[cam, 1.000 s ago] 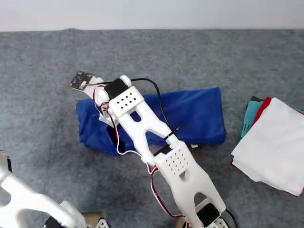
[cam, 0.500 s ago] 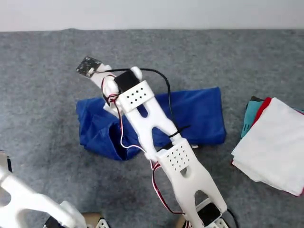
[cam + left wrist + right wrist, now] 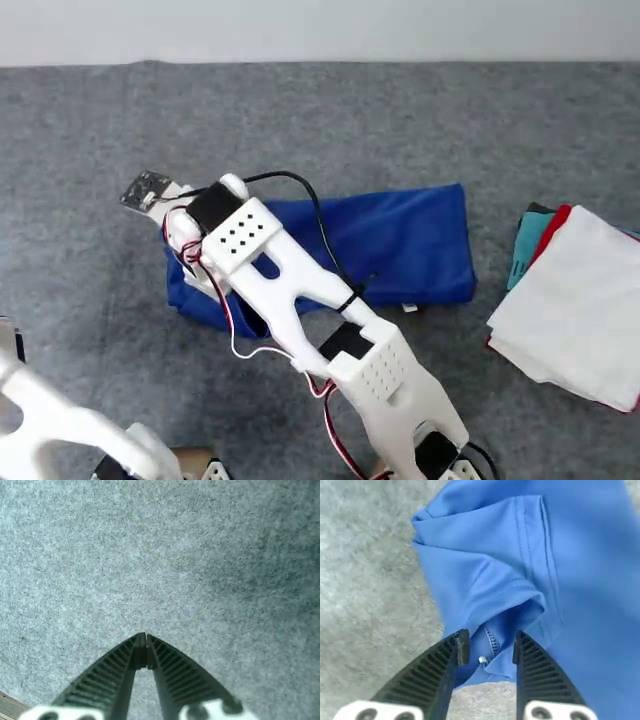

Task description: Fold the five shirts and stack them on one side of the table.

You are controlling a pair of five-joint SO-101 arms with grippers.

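Blue shirt [image 3: 400, 245] lies mid-table as a long band, its nine o'clock end bunched. Right gripper [image 3: 491, 645] hangs over that bunch, jaws spread either side of a doubled hem, nothing pinched. Risk here, I'd say: closing catches just the top layer, and a pull drags the fold open. Left gripper [image 3: 146, 645], tips pressed together, is over bare mat [image 3: 400, 120]. Folded stack [image 3: 575, 300] sits at three o'clock, near the shirt's end; open mat runs toward twelve and nine.
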